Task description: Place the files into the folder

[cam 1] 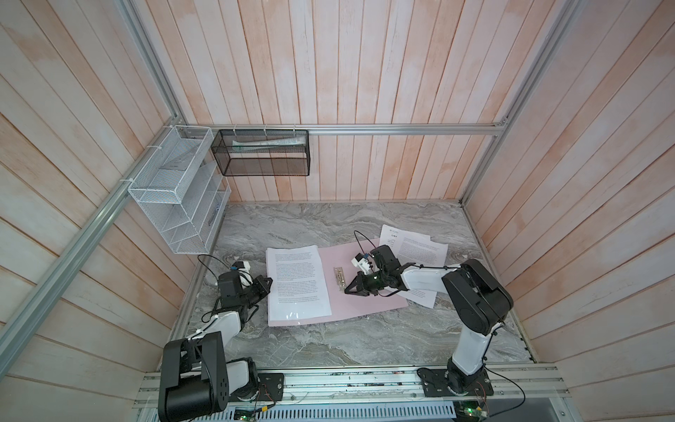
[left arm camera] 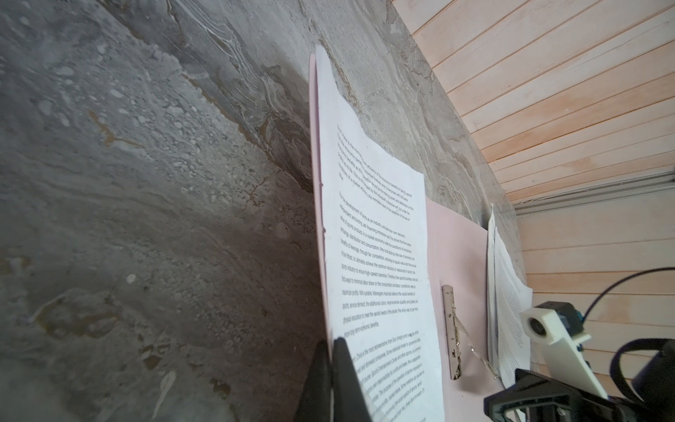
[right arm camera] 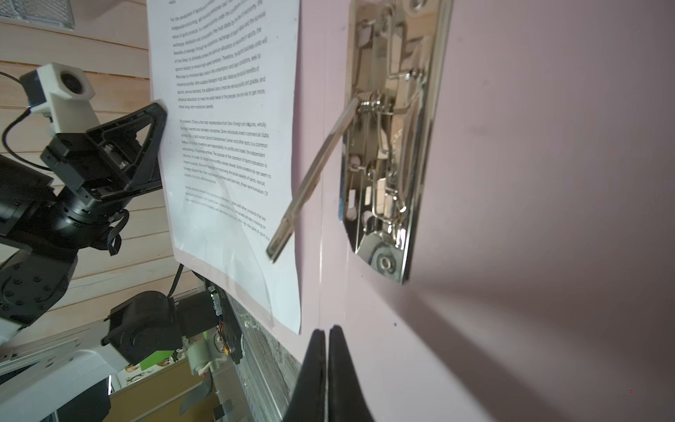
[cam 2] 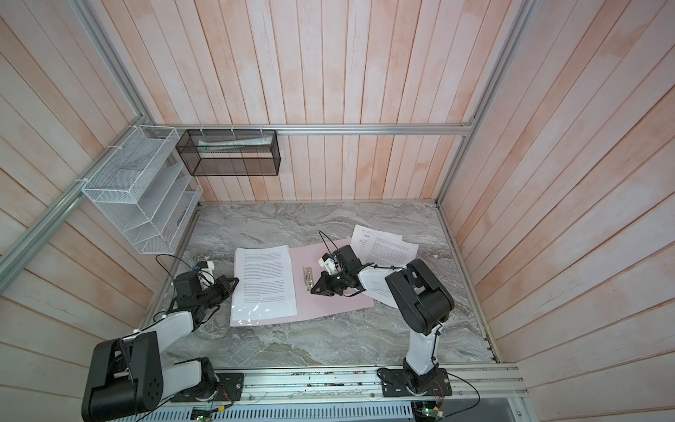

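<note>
Left claw (left arm camera: 334, 347) closed, tips at edge of one printed sheet (cam 1: 296, 281) lying on open pink folder (cam 1: 376, 305) at centre of desk (cam 1: 328, 343). Right claw (right arm camera: 326, 330) closed, empty, beside metal clip (cam 1: 339, 279), lever raised. Sheet unclipped; other files (cam 1: 420, 248) on desk beyond folder's right edge. Judged partway.

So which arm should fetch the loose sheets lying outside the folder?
Probably right: those sheets lie beside the right arm, while the left gripper sits at the folder's opposite edge.
</note>
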